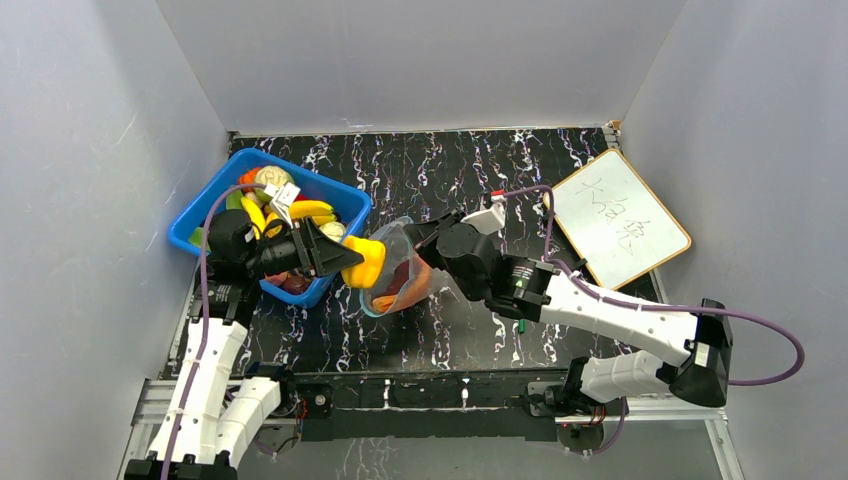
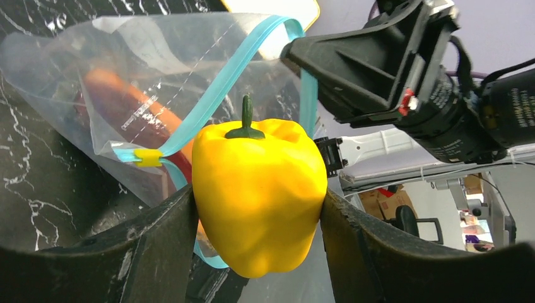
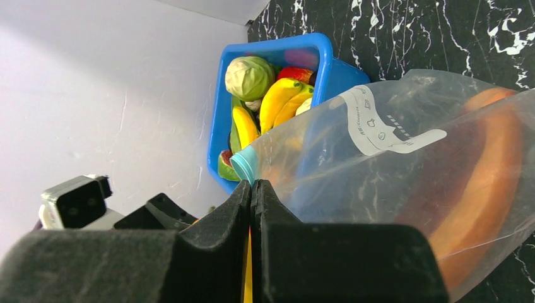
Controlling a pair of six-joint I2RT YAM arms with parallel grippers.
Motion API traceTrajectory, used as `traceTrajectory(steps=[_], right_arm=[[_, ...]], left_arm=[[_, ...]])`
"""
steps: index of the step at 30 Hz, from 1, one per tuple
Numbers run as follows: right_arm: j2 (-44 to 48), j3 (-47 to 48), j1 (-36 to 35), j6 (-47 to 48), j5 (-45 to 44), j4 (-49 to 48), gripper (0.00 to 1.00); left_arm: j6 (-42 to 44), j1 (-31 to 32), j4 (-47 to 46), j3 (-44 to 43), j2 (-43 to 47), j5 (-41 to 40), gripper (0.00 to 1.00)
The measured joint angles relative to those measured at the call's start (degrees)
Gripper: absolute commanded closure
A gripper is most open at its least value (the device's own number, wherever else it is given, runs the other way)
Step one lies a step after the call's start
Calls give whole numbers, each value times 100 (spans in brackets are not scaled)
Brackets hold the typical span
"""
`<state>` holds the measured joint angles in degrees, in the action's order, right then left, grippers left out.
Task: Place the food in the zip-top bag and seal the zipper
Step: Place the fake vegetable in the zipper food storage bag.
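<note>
The left gripper (image 2: 260,218) is clenched on a glossy yellow toy bell pepper (image 2: 255,158) with a short dark-green stem, one black finger pressed to each side of it. The pepper hangs just beside the open mouth of a clear, crinkly plastic zip-top bag (image 2: 126,69); whether it touches the rim cannot be told. The bag's long axis runs away from the pepper, closed end farthest, so the way in looks to be straight ahead.

On the bag's opposite side, the right gripper (image 3: 252,196) is pinched tight on the mouth edge, lifting one lip of the thin teal-blue zipper strip (image 2: 214,95). A long orange carrot-like piece (image 2: 126,101) already lies inside the bag.

Beyond the pepper from the bag, a blue plastic bin (image 1: 340,195) holds more toy food, including yellow bananas (image 3: 277,101).
</note>
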<state>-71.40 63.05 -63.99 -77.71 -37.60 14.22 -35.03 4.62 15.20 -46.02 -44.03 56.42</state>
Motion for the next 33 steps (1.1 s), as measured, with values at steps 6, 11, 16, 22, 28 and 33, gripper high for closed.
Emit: traceTrajectory(steps=[6,11,16,22,28,33], right_arm=[[-199,66,0,-59,50,-92,100],[-262,70,0,-96,131,-151,100],[-350,70,0,-133,199,-214,100],[-367,70,0,-179,291,-247,100],[-365,70,0,-173,308,-247,100],[-323,59,0,109,315,-258,100]], left_arm=[[299,0,289,227,-221,-11,46],[422,0,332,227,-245,-24,34],[461,0,328,234,-306,-15,22],[590,0,448,234,-389,2,16],[734,0,682,195,-389,-48,16],[879,0,966,-210,-385,-378,16]])
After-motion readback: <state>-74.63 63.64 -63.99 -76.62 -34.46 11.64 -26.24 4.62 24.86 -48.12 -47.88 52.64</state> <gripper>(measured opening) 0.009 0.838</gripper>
